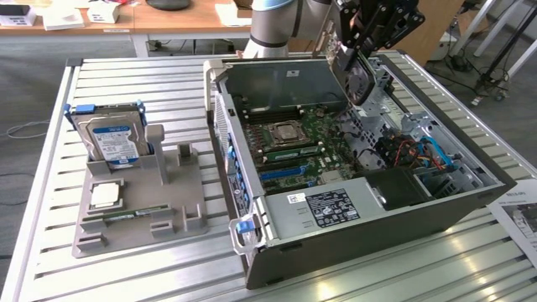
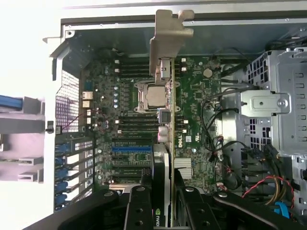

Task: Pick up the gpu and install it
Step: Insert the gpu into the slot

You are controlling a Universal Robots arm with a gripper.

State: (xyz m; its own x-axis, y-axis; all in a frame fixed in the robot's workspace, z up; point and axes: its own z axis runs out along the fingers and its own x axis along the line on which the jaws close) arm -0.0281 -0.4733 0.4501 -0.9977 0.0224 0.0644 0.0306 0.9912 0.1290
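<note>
Overhead, the arm (image 1: 273, 25) hangs above the case (image 1: 470, 207), jaws clamped on the gpu (image 2: 169, 43).

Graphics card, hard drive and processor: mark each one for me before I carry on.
graphics card (image 2: 171, 40), wrist view, on its silvery end bracket.
hard drive (image 1: 115, 142), exterior view, on its blue-white label.
processor (image 1: 288, 133), exterior view, on its metal lid.

A robotics lab: robot arm (image 1: 273, 25), opened computer case (image 1: 361, 244) on a slatted metal bench (image 1: 126, 277), wooden desks (image 1: 172, 20) behind.
</note>
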